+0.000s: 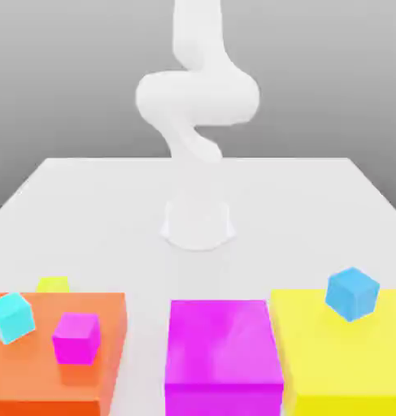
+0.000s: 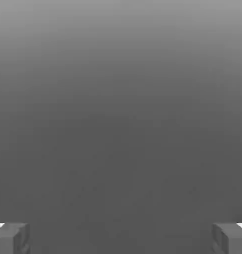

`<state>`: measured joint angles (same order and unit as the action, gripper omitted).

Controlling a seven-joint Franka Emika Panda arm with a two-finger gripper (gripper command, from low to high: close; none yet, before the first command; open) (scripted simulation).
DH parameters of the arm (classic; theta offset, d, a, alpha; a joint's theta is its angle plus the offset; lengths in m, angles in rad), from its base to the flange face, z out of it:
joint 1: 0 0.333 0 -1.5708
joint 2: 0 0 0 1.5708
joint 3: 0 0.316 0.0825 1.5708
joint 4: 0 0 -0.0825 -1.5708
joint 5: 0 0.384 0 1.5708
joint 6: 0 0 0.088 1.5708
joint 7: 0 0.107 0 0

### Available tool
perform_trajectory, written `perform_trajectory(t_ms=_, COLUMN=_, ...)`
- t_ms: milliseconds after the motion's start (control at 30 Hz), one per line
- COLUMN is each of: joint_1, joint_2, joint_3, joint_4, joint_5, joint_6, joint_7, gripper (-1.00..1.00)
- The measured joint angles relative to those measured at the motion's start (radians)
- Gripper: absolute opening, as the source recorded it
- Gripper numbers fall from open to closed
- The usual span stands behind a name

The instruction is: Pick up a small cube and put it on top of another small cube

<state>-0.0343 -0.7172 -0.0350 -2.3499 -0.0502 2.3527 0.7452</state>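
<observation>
The small yellow-green cube [image 1: 53, 284] sits on the white table [image 1: 111, 203], just behind a big orange block [image 1: 103, 378] that hides its lower part. Three other small cubes are in the exterior view. A cyan one [image 1: 11, 316] and a magenta one [image 1: 76, 337] rest on the orange block, and a blue one [image 1: 352, 293] rests on a big yellow block [image 1: 339, 361]. In the hand view my gripper [image 2: 121, 239] is open, its grey fingertips [image 2: 11, 238] far apart with only a grey backdrop between them. My white arm [image 1: 198, 101] rises coiled at the table's middle.
A big magenta block [image 1: 224, 353] stands between the orange and yellow blocks along the near edge. The arm's round base [image 1: 198, 223] sits mid-table, with bare white surface on both sides of it.
</observation>
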Motion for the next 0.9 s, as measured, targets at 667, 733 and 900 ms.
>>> perform_trajectory(t_ms=667, joint_1=-0.251, joint_2=0.695, joint_3=-0.452, joint_4=-0.413, joint_5=0.017, joint_6=0.451, joint_7=-0.769, gripper=0.00)
perform_trajectory(t_ms=733, joint_1=-0.293, joint_2=0.774, joint_3=-0.429, joint_4=-0.437, joint_5=0.142, joint_6=0.498, joint_7=-0.910, gripper=0.00)
perform_trajectory(t_ms=900, joint_1=-0.467, joint_2=0.959, joint_3=-0.200, joint_4=-0.406, joint_5=0.403, joint_6=0.630, joint_7=-1.119, gripper=0.00)
